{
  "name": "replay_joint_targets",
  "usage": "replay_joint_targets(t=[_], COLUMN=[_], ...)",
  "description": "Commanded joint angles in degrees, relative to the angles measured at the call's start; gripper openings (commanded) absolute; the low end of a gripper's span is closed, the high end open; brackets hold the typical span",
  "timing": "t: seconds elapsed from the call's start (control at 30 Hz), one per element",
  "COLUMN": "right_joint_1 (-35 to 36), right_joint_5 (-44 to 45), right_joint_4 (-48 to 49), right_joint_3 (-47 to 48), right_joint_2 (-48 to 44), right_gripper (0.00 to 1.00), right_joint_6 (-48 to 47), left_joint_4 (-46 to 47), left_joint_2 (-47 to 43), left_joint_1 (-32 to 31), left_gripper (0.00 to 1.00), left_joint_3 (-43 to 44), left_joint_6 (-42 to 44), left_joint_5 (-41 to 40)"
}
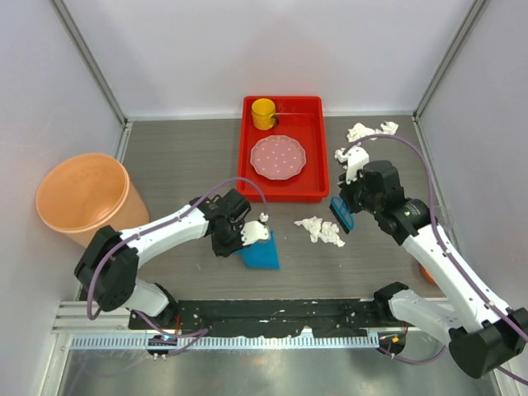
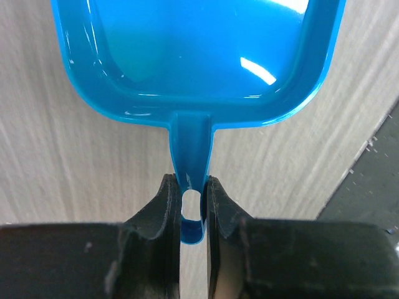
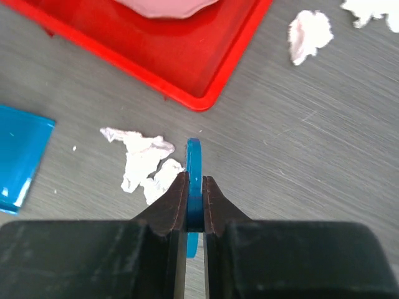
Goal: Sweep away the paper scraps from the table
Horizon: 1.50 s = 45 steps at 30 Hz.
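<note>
Scraps of crumpled white paper (image 1: 320, 231) lie on the dark wood-grain tabletop (image 1: 181, 157) just near-side of the red rectangular plastic tray (image 1: 285, 195), with more to its right. They look featherlight and soft, better pushed than pinched. Left wrist: the left gripper (image 2: 190, 187) is closed tight on the handle of the blue plastic dustpan (image 2: 199, 56). Right wrist: the right gripper (image 3: 194, 187) pinches a thin blue sweeping tool (image 3: 194, 156) beside the near-side scraps.

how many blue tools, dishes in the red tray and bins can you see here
blue tools: 2 (dustpan, flat blue tool)
dishes in the red tray: 2 (yellow cup, pink dotted plate)
bins: 1 (orange bin)
total: 5
</note>
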Motion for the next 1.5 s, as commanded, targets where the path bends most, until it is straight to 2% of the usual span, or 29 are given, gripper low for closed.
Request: replay_joint_targets(t=[0.0,0.2,0.37,0.53,0.8,1.07,1.33,1.47], right_joint_1=[0.2,0.2,0.1,0.2,1.4,7.2,7.8,7.9], right_joint_5=[13.8,24.5,25.8,23.8,13.5,12.6,12.0,18.8], right_joint_4=[-3.6,-3.2,0.6,3.6,10.3,14.2,10.7,2.7], right_joint_3=[4.0,1.9,-3.4,-7.3,-10.3,-10.5,-8.8,-3.4], right_joint_2=[-1.3,-1.4,-0.5,0.1,0.3,-3.9,-6.8,-9.5], right_gripper=[0.01,0.01,0.01,0.01,0.01,0.01,0.01,0.01], right_joint_6=[12.3,23.6,26.1,28.0,34.7,38.2,37.8,33.9], left_joint_4=[6.2,11.5,12.4,12.7,12.8,13.7,18.5,23.1], left_joint_2=[4.9,13.5,18.7,21.6,23.4,27.8,26.8,23.6], left_joint_1=[-2.6,-3.9,-4.0,-4.3,-7.6,-9.9,-9.9,-9.6], left_gripper=[0.0,0.0,0.0,0.0,0.0,0.0,0.0,0.0], left_joint_3=[5.3,9.7,14.6,17.7,18.9,24.1,22.8,19.0], left_joint_6=[0.4,1.3,2.5,3.6,6.2,3.8,1.2,-1.5], left_joint_5=[-5.4,-13.9,-16.1,-15.9,-12.9,-11.7,-10.8,-7.5])
